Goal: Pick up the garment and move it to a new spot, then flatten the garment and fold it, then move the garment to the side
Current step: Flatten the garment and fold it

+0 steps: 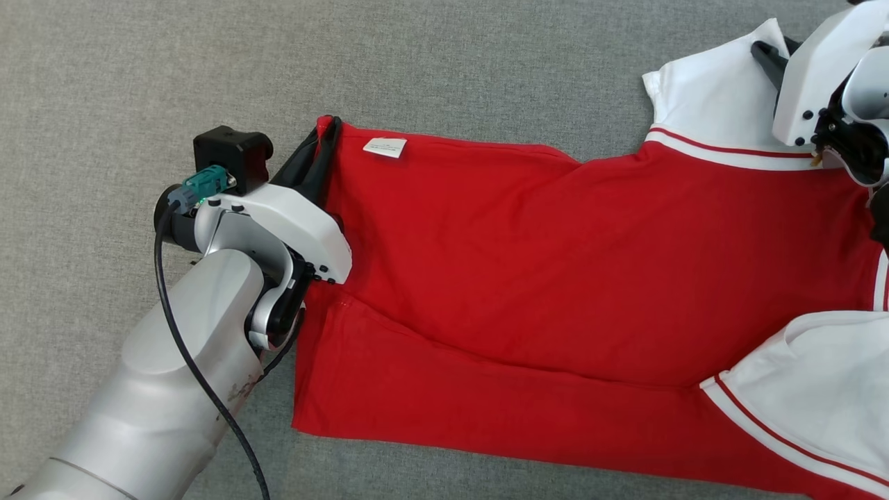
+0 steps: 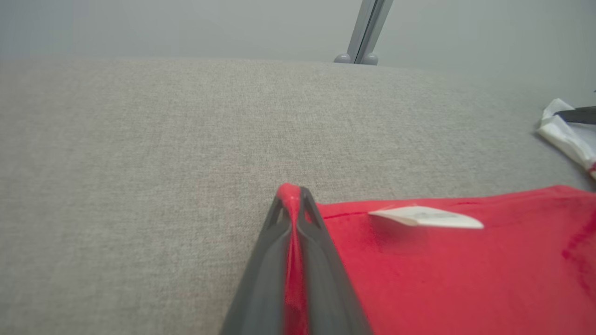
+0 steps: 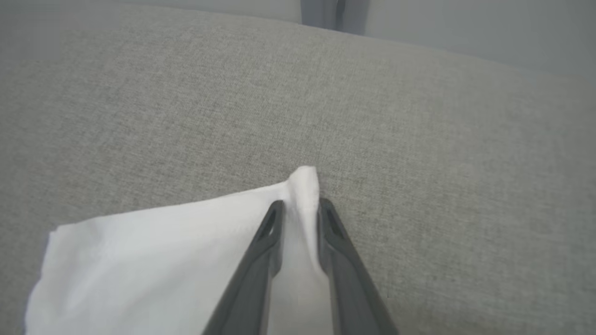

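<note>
I have the red shirt (image 1: 555,243) lying lengthwise across the grey cloth-covered tabletop (image 1: 208,62), with its hem toward my left and its sleeves toward my right. My left hand (image 1: 325,139) is clenched on the far corner of the hem. In the left wrist view a ridge of red cloth is pinched between the two dark fingers. A small white label (image 1: 385,147) lies on the red cloth just beside that grip. My right hand (image 3: 298,207) is grasping the far white sleeve (image 1: 715,90) at its edge, and a peak of white cloth pokes up past the fingertips. The near sleeve (image 1: 819,389), white with red stripes, lies flat at the lower right. A long crease runs diagonally across the near side of the shirt body. A black cable (image 1: 173,333) loops over my left forearm.
</note>
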`<state>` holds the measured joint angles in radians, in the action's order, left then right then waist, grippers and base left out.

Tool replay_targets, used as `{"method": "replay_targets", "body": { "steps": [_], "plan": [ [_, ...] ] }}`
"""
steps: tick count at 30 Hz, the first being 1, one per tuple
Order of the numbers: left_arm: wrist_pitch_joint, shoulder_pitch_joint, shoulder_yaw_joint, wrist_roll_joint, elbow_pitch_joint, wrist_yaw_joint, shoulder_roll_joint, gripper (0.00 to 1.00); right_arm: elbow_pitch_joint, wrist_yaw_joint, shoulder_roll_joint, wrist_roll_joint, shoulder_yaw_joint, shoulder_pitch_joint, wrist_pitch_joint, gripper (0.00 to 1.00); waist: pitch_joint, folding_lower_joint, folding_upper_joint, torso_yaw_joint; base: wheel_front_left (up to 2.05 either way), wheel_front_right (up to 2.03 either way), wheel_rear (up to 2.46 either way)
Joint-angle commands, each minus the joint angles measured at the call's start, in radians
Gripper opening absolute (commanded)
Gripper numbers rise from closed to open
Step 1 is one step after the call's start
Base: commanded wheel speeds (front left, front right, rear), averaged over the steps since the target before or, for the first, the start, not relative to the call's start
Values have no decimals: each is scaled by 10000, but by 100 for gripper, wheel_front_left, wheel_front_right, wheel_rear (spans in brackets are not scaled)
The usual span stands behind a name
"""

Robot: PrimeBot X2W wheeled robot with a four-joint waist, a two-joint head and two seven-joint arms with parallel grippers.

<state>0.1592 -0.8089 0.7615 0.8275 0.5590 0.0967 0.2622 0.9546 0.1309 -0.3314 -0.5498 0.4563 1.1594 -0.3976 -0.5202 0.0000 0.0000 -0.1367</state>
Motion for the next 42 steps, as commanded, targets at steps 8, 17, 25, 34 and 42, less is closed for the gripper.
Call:
{"method": "replay_targets", "body": {
  "steps": [8,17,25,34,42],
  "plan": [
    [85,-67,-298,409,80,-111,8,0,412,-4,-96,-388,265,127,1221,0,80,0,0,99,0,0,0],
    [-102,773,-753,1433,141,-505,40,0,-930,-3,-441,-2026,1309,-1102,2212,0,1120,0,0,521,0,0,0],
    [-247,1864,-861,1960,-307,-674,384,0,-3001,-3,-1608,-3708,2288,-2981,3326,0,2421,0,0,804,0,0,0],
    [-260,3312,-821,2177,-1576,-420,986,0,-5156,-1,-2859,-4851,2606,-5243,4268,0,3493,0,0,1041,0,0,0],
    [3,4758,-933,2472,-2591,-121,1418,0,-6236,-3,-3302,-5060,2490,-7046,4938,0,3768,0,0,1193,0,0,0]
  ]
}}
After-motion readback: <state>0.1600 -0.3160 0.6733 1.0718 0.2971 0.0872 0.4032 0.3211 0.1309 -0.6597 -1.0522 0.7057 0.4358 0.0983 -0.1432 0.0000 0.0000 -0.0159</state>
